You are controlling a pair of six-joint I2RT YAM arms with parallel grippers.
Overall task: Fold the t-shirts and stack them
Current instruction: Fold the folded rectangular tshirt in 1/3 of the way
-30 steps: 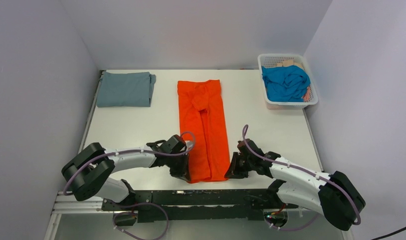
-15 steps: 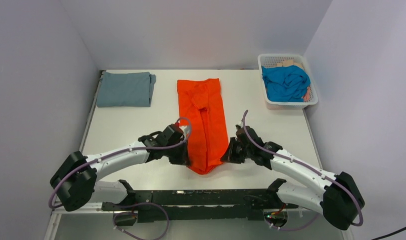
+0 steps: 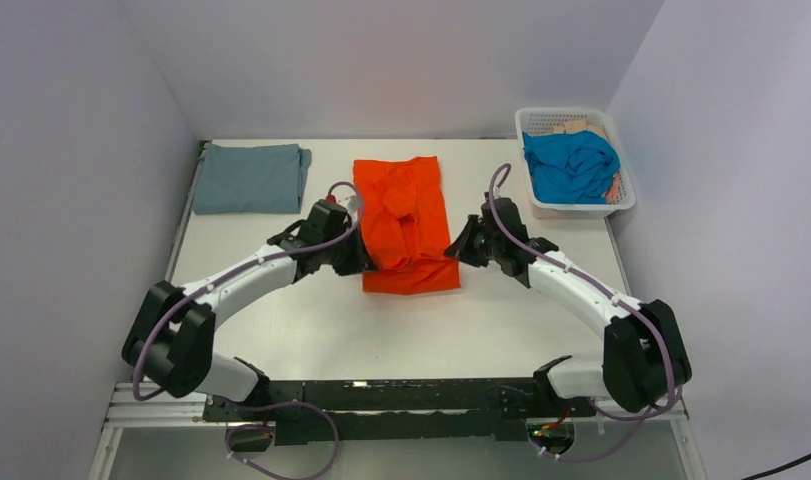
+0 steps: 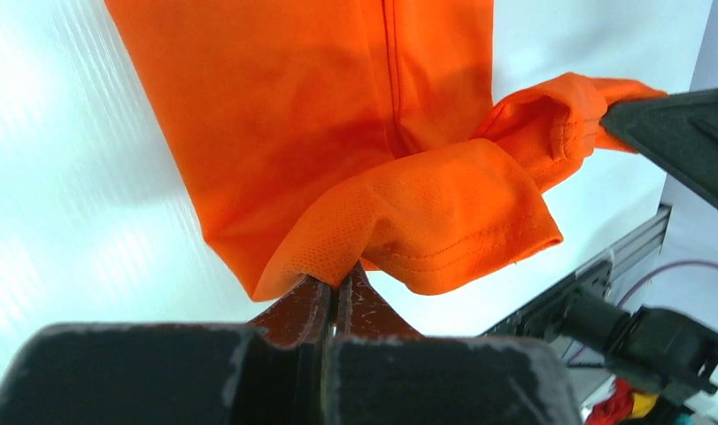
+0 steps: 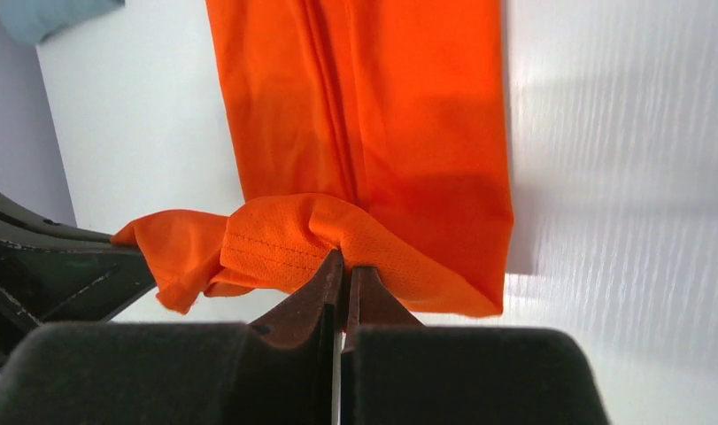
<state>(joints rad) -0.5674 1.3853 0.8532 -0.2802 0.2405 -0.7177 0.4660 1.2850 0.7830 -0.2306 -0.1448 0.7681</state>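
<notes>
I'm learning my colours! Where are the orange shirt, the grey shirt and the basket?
orange shirt (image 3: pixel 406 232), top view, its middle.
grey shirt (image 3: pixel 249 180), top view, its middle.
basket (image 3: pixel 549 122), top view, its far lattice wall.

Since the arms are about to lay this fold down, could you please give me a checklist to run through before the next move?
1. The left gripper is shut on a hem corner of the orange shirt: ok.
2. The right gripper is shut on the other hem corner: ok.
3. Hem taut between them: not ok, it sags and bunches.
4. Hem over the shirt's far edge: not ok, short of it.
5. Lower layer flat: not ok, a ridge runs along its middle.
6. The grey-blue shirt is clear of the fold: ok, it lies apart at far left.
</notes>
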